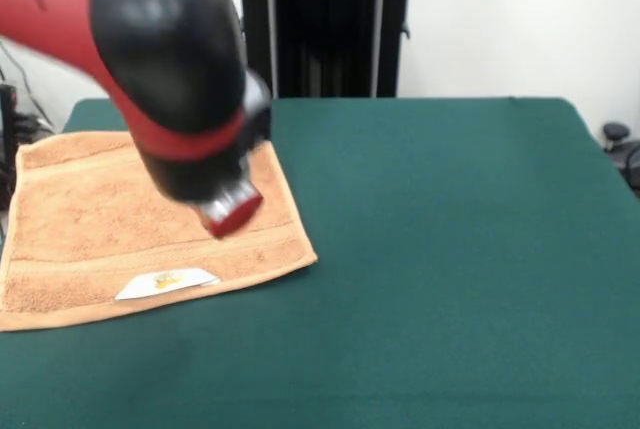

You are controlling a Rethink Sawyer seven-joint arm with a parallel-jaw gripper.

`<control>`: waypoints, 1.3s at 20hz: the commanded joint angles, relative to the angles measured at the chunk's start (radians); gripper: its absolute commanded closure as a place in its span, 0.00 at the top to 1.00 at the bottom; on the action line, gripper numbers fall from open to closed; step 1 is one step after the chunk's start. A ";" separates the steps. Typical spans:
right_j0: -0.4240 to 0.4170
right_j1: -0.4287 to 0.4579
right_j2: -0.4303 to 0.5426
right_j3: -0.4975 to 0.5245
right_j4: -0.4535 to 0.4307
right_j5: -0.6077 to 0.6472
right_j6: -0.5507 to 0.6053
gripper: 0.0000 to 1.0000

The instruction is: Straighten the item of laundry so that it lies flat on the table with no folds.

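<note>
An orange-tan terry towel lies spread open on the dark green table, at the table's left side as the front view shows it. Its left margin reaches the table's left edge, and its far margin runs close to the far left corner. The towel looks flat, with no folds in the part that shows. Woven border bands cross it, one along the far margin and one along the near margin. A small white label with a yellow mark sits on the near band, lying on the cloth close to the towel's near edge. The near right corner of the towel points toward the middle of the table.

The red and black arm comes in from the upper left, blurred, and hangs over the middle and far right part of the towel, hiding that part. At its lower end a silver and red tip, the gripper, is over the towel's right half. The blur hides whether it touches the cloth, and I cannot tell whether it is released or clenched.

The rest of the table, to the right and toward the near edge, shows only green cloth. A black pedestal stands behind the table's far edge.
</note>
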 commanded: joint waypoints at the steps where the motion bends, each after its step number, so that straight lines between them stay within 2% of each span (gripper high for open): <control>1: -0.020 -0.229 0.009 0.114 -0.120 0.104 -0.193 0.00; 3: -0.042 -0.254 0.023 0.113 -0.149 0.136 -0.228 0.00; 7: -0.068 -0.255 0.073 0.141 -0.173 0.070 -0.210 0.00; 12: -0.100 -0.262 0.155 0.301 -0.135 -0.143 -0.103 0.00; 16: -0.113 -0.248 0.199 0.357 -0.106 -0.270 -0.039 0.00; 26: -0.088 -0.254 0.197 0.404 -0.096 -0.362 0.075 0.00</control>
